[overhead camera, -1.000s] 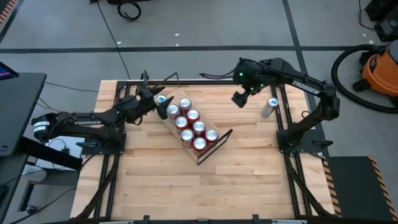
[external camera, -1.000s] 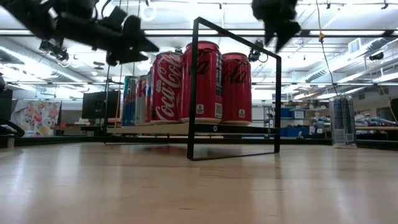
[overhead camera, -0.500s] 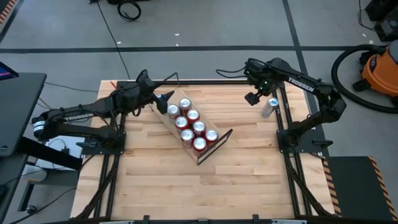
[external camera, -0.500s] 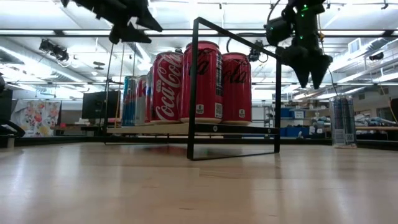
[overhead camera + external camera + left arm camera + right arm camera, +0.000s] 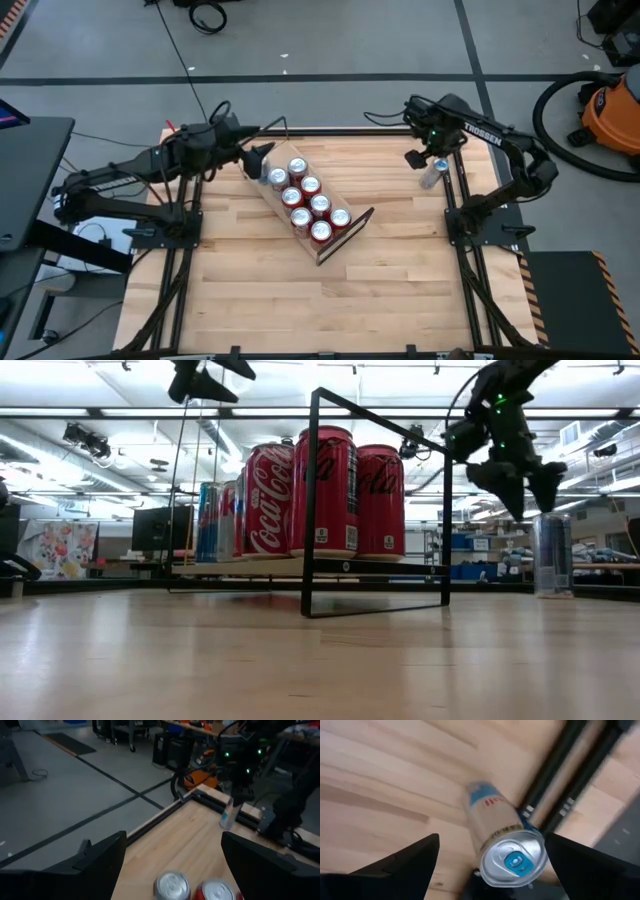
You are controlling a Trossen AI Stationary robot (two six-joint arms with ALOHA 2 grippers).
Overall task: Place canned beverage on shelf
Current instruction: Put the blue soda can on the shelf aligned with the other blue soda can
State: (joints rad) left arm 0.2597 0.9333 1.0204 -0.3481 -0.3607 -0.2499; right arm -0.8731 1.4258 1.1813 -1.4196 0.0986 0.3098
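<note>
Now, working from your left: your left gripper [image 5: 262, 155] hangs above the far end of the shelf [image 5: 352, 226], fingers spread wide and holding nothing. Below it the shelf lies slantwise on the table [image 5: 260, 290], packed with two rows of upright cans. You can read the Coca-Cola script on the red cans [image 5: 323, 492] at the near end, seen through the black wire frame [image 5: 312, 500]; the blue and silver can [image 5: 207, 522] at the far end carries a label too small to read. "TROSSEN" is printed on both arms.

To the right of the shelf, well apart from it, the loose silver can [image 5: 432, 173] stands upright by the table's black side rail [image 5: 452, 190]. Your right gripper [image 5: 414, 158] hovers just above that can, fingers spread wide either side of its blue-tabbed top [image 5: 514, 860], not touching it. Beyond the rail sits an orange vacuum [image 5: 612, 112].
</note>
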